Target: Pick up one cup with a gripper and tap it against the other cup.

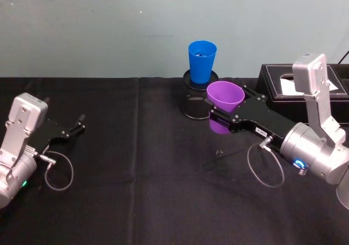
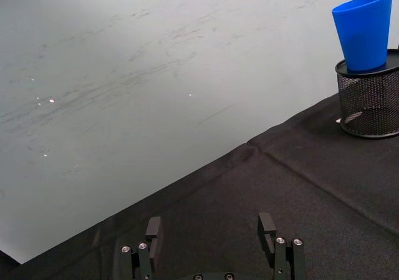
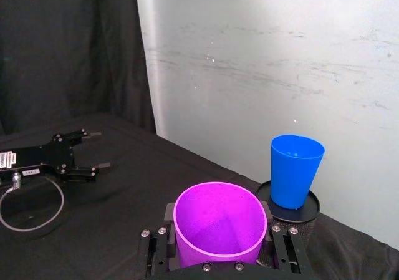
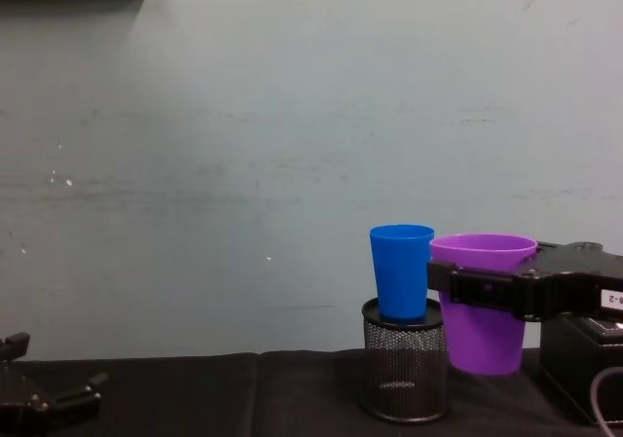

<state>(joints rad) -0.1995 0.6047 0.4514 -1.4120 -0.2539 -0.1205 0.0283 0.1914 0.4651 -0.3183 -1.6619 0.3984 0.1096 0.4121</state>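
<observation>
The purple cup (image 1: 224, 96) hangs upright above the black tablecloth, and my right gripper (image 1: 232, 106) is shut on it just below its rim. The right wrist view looks down into the purple cup (image 3: 218, 227) between the fingers (image 3: 282, 246). The blue cup (image 1: 202, 61) stands upright on a black mesh pen holder (image 1: 193, 102) just behind and left of the purple one, with a small gap between them. In the chest view the purple cup (image 4: 482, 335) sits beside the blue cup (image 4: 401, 272) at about the same height. My left gripper (image 1: 76, 126) rests open at the far left.
A black box (image 1: 289, 87) stands at the back right, behind my right arm. Only a faint shadow and a small light spot show on the cloth in front of the cups. Cable loops hang by both wrists. The wall runs close behind the table's far edge.
</observation>
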